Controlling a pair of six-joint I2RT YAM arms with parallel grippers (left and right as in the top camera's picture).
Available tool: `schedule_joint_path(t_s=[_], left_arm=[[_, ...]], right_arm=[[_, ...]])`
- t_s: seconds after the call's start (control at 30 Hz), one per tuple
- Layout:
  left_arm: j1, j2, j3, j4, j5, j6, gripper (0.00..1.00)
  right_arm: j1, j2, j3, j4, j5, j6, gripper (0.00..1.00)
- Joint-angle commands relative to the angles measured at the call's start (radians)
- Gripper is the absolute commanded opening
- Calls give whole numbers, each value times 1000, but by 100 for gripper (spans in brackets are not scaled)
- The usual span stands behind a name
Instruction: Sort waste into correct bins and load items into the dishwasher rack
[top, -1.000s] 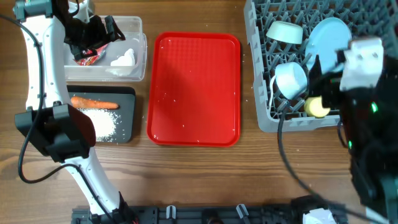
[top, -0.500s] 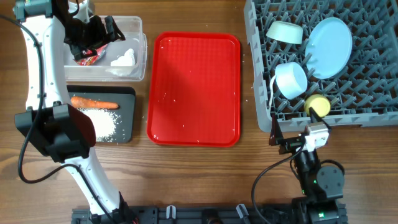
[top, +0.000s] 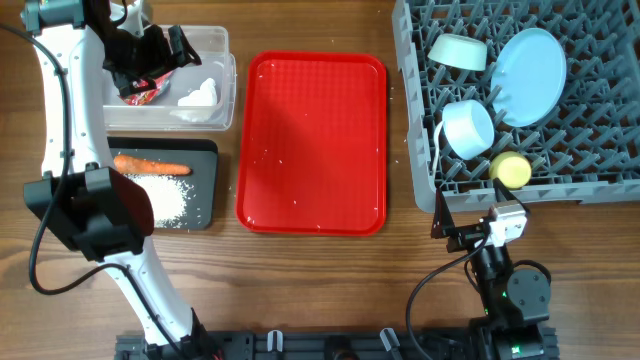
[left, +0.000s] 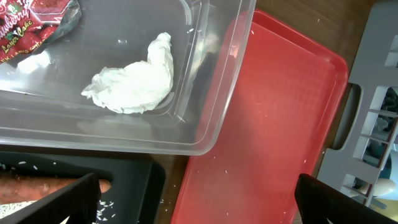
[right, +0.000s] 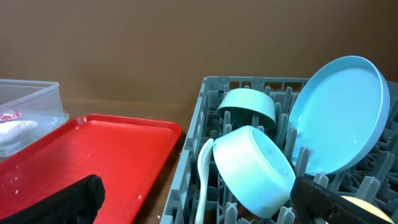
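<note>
- Wooden table (top: 320, 290): brown, with the grain running left to right.
- Clear tub (top: 226, 95): stands on the wood at back left.
- Black tray (top: 205, 190): lies flat just in front of the tub; whether their edges touch is unclear.
- Red tray (top: 315, 140): lies flat mid-table, just beside both bins.
- Dishwasher rack (top: 424, 195): sits at back right, with a narrow strip of wood between it and the red tray.

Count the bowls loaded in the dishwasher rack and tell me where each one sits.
2. The pale green bowl sits near the far left corner of the rack; the light blue bowl lies tilted just nearer, left of the plate. None seem hidden.
</note>
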Motion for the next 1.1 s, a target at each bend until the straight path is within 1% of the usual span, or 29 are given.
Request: schedule_joint_path(t_s=[0.0, 0.2, 0.3, 0.37, 0.47, 0.57, 0.6, 0.67, 0.73, 0.8, 0.83, 0.9, 0.97, 1.07], left_arm=[[7, -18, 4, 0, 2, -10, 100], [6, -18, 3, 0, 2, -10, 100], [-14, -38, 3, -1, 2, -10, 100], [-60, -92, 3, -1, 2, -10, 100], [-169, -234, 3, -1, 2, -10, 100], [-316, -399, 3, -1, 2, -10, 100], [-373, -455, 4, 2, -22, 19, 100], [-446, -537, 3, -2, -143, 93, 100], [-512, -594, 3, -49, -277, 93, 100], [-517, -611, -7, -35, -317, 93, 100], [-508, -628, -42, 17, -319, 97, 100], [-483, -683, -188, 206, -296, 97, 100], [-450, -764, -428, 464, -257, 97, 100], [-381, -902, -854, 863, -167, 96, 100]], right_arm=[[-4, 0, -1, -1, -20, 20, 100], [-4, 0, -1, -1, -20, 21, 100], [-4, 0, -1, -1, -20, 21, 100], [-4, 0, -1, 0, -20, 21, 100], [-4, 0, -1, -1, -20, 21, 100], [-4, 0, -1, -1, -20, 20, 100], [-4, 0, -1, -1, -20, 20, 100], [-4, 0, -1, -1, -20, 21, 100], [-4, 0, -1, -1, -20, 21, 100], [-4, 0, -1, -1, -20, 20, 100], [-4, 0, -1, -1, -20, 20, 100], [-4, 0, -1, -1, -20, 21, 100], [-4, 0, -1, -1, -20, 21, 100], [-4, 0, -1, -1, -20, 20, 100]])
